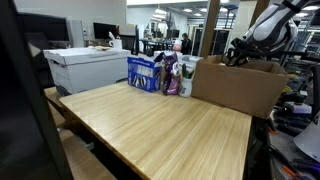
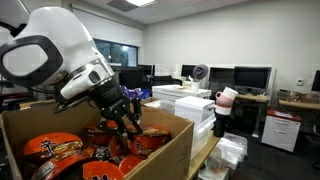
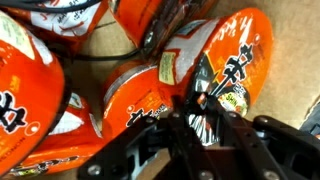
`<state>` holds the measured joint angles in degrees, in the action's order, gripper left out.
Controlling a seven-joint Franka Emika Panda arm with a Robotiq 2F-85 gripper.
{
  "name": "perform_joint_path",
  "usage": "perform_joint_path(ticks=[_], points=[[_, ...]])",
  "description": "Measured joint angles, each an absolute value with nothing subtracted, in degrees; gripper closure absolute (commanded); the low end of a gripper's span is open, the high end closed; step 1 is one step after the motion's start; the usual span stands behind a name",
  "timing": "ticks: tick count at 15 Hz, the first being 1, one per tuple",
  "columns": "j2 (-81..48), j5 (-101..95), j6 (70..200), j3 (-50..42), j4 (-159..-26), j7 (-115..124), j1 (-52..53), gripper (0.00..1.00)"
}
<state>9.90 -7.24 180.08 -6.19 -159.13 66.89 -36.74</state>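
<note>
My gripper (image 3: 205,125) is down inside an open cardboard box (image 1: 240,88) that holds several orange instant noodle bowls (image 2: 60,148). In the wrist view its black fingers close on the rim of one orange noodle bowl (image 3: 228,55) with black lettering, and the lid's edge sits between the fingertips. Other orange bowls (image 3: 35,85) lie tight around it on the box floor. In both exterior views the arm reaches into the box from above, with the gripper (image 2: 125,128) low among the bowls and partly hidden by the box wall (image 2: 160,150). In the far exterior view only the arm and wrist (image 1: 238,55) show.
The box stands at the far end of a wooden table (image 1: 160,125). Blue snack packs (image 1: 145,72) and a purple bag (image 1: 171,75) stand beside it. A white storage box is off the table's side. White boxes (image 2: 190,100) and desks with monitors (image 2: 250,78) lie beyond.
</note>
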Motion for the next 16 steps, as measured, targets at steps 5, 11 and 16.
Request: perform_joint_path(ticks=[5,11,16], points=[[10.42,-7.24,179.41,-6.19,-159.11,66.89,-36.69,0.99],[12.17,-7.24,177.14,-6.06,-159.07,66.89,-36.69,1.00],[14.12,-7.24,173.66,-5.92,-159.00,66.89,-36.63,0.99]])
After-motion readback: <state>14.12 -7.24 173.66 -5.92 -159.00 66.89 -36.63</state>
